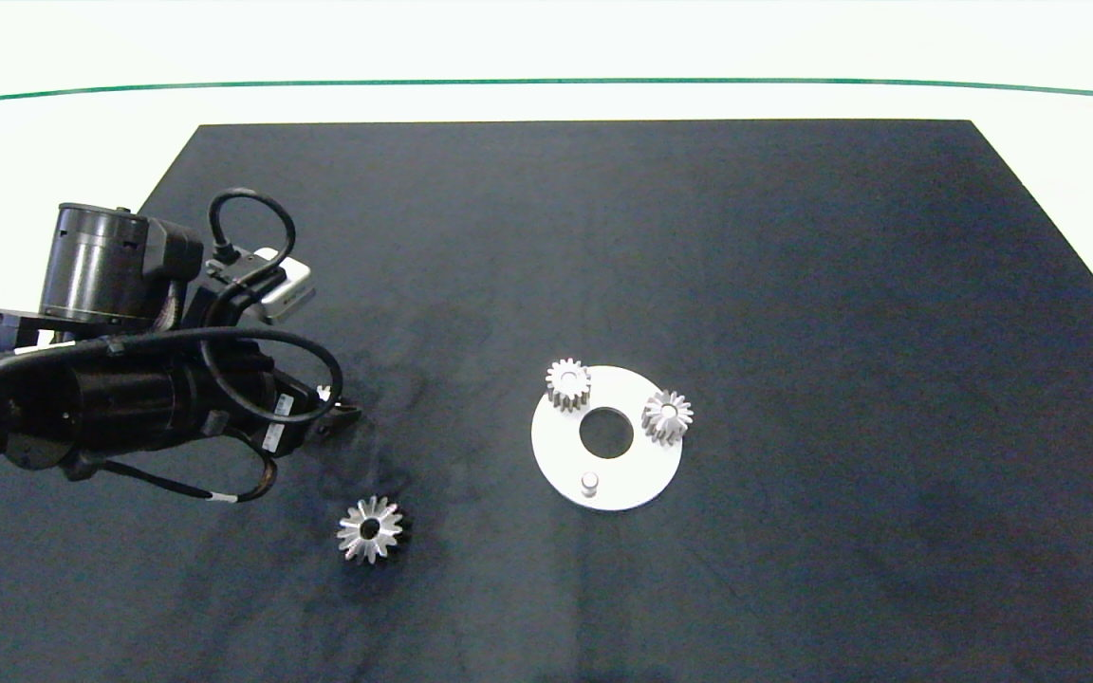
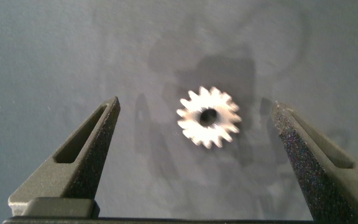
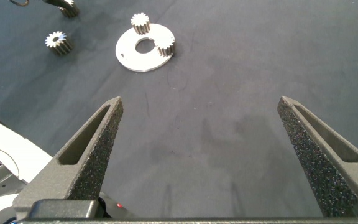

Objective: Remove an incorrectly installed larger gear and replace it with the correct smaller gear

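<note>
left tool (image 2: 194,134) is hanging over the left part of the dark worktop (image 1: 793,285), fingers (image 2: 82,158) spread wide, holding nothing. directly beneath it, between the two fingers in the left wrist view, a short-toothed gear, the smaller gear (image 2: 208,116), is lying flat on the worktop, apart from both fingers; in the head view it is hidden under the arm. the larger gear (image 1: 371,529), with long pointed teeth, is lying loose on the worktop near the front edge, in front of the left arm and well to the left of the white round plate (image 1: 561,455). the plate is carrying two small gears (image 1: 567,383) at its far edge and a bare peg (image 1: 589,484) at its near edge. right tool (image 3: 201,149) is hovering well apart from the plate, fingers wide, holding nothing.
</note>
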Action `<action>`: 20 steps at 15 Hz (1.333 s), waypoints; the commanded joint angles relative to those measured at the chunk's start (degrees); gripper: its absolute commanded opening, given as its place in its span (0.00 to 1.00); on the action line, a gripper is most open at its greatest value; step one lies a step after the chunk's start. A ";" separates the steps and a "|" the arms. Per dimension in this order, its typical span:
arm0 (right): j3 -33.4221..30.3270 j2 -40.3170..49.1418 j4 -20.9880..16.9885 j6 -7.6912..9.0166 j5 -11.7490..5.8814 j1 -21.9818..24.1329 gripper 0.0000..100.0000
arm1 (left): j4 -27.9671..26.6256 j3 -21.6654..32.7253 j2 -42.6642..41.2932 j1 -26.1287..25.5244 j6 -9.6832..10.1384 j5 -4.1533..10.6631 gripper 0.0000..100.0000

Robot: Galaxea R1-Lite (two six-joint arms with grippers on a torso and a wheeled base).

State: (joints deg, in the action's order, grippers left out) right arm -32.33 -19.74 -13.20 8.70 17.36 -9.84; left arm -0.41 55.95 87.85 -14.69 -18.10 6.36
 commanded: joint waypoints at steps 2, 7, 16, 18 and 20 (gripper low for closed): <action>0.07 -0.04 -0.07 0.08 0.13 0.17 1.00 | -0.11 0.47 2.07 1.68 -0.09 -1.00 1.00; 0.16 0.14 -0.07 0.08 0.13 0.17 1.00 | -0.11 -0.41 2.51 1.51 0.09 -1.27 1.00; 0.34 0.49 -0.33 0.08 0.13 0.26 1.00 | 0.06 -1.20 4.35 1.24 0.17 -1.35 1.00; 0.34 0.58 -0.51 0.08 0.13 0.26 1.00 | 0.06 -1.11 4.79 1.42 0.17 -1.35 1.00; 0.34 0.49 -0.51 0.08 0.13 0.26 1.00 | 0.06 -1.11 4.79 1.51 0.17 -1.35 0.96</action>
State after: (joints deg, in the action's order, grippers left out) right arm -32.00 -19.21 -13.64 8.70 17.38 -9.56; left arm -0.29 54.82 92.20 -13.23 -17.80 4.88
